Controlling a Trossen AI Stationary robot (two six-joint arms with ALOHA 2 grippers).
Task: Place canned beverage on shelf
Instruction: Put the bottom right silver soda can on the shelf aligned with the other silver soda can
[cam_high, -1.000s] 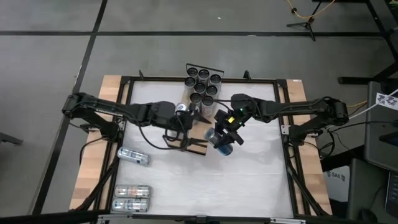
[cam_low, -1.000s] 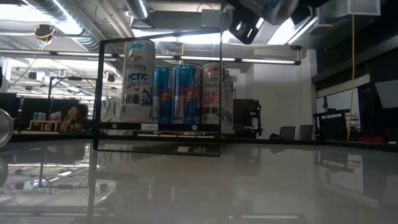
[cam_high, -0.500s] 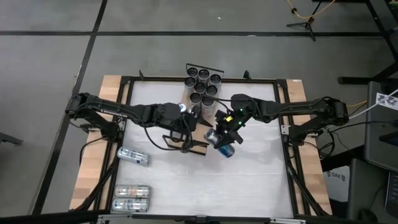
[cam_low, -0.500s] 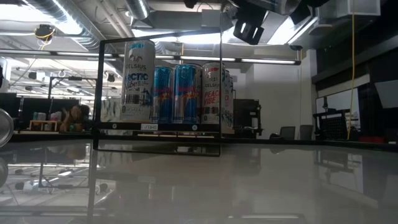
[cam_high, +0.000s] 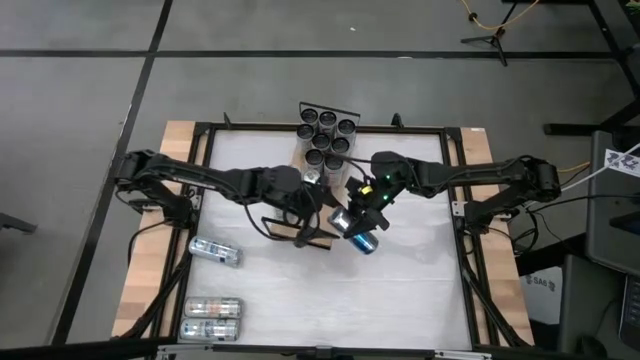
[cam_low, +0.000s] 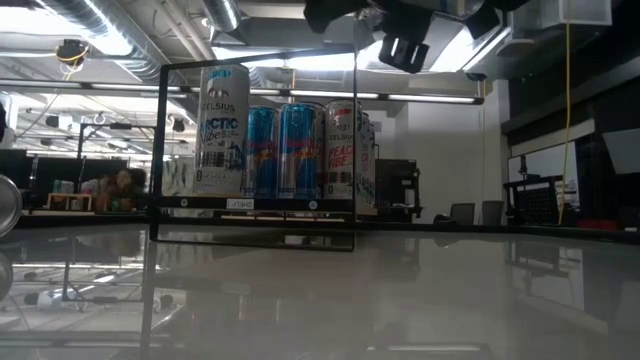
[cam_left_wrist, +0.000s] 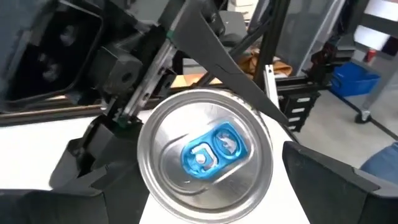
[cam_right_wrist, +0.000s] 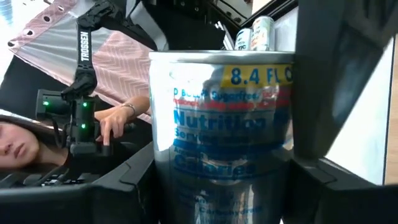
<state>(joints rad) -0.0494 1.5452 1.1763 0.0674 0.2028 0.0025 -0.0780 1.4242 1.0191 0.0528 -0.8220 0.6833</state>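
Left pincer (cam_high: 318, 203) moved toward blue can (cam_high: 361, 236), fingers spread around its top; right pincer (cam_high: 352, 226) clamps can.

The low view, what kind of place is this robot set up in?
Probably an open lab or workshop: exposed ceiling ducts, a person seated at a far bench, and office chairs behind the shelf of cans.
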